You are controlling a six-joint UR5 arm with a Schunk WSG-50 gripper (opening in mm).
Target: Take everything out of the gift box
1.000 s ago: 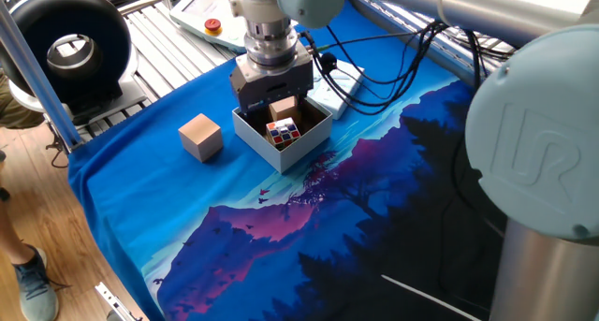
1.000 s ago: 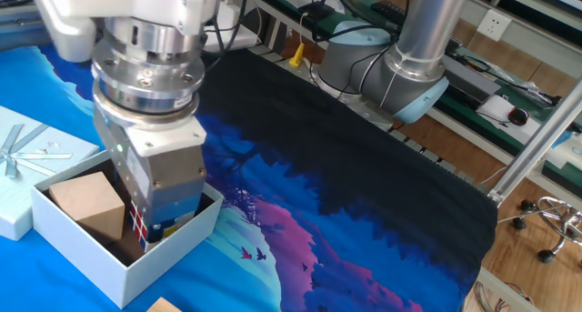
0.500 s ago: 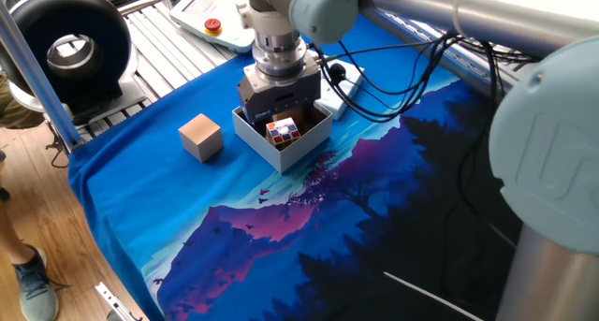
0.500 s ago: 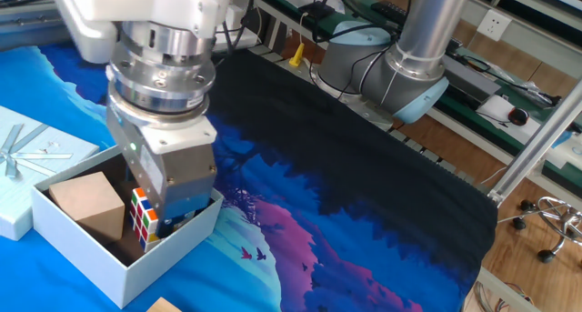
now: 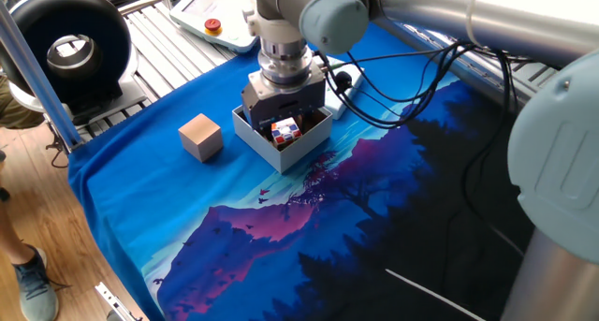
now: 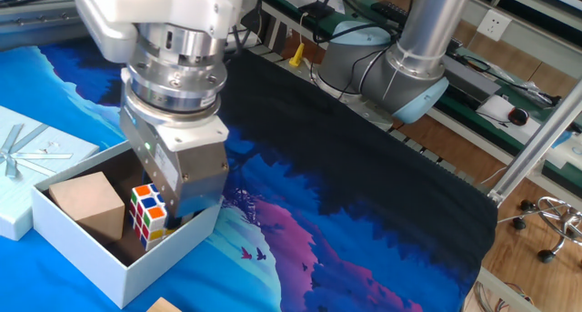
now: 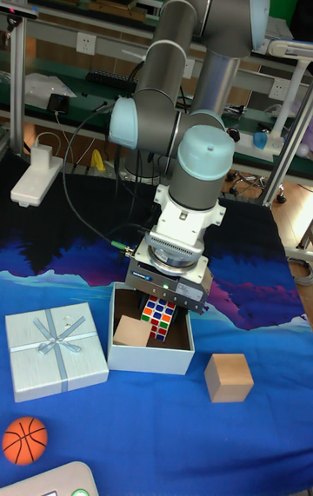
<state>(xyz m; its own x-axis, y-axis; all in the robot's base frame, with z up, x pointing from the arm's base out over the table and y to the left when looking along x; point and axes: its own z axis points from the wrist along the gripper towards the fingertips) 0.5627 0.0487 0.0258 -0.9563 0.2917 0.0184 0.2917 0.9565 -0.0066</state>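
The gift box [image 6: 136,268] stands on the blue cloth with its dark inside showing. My gripper [image 6: 169,214] reaches down into its right part and is shut on the multicoloured puzzle cube [image 6: 147,214], which sits just inside the near wall at about rim height. Beside it on the left, the brownish wooden cube [image 6: 88,203] rests on the box floor. In the tall fixed view the gripper [image 7: 162,308] hangs over the puzzle cube [image 7: 160,320], with the wooden cube [image 7: 129,333] left of it in the gift box [image 7: 149,360]. My fingertips are partly hidden behind the cube.
A pale-blue lid with a ribbon bow [image 7: 54,348] lies left of the box. A paler tan cube [image 7: 229,376] stands on the cloth to the right, seen too as the cube [image 5: 200,137]. An orange ball [image 7: 24,439] lies near the front left.
The gripper has shifted a little sideways inside the box, and the puzzle cube, mostly hidden behind it a second ago, now shows fully beside the finger.
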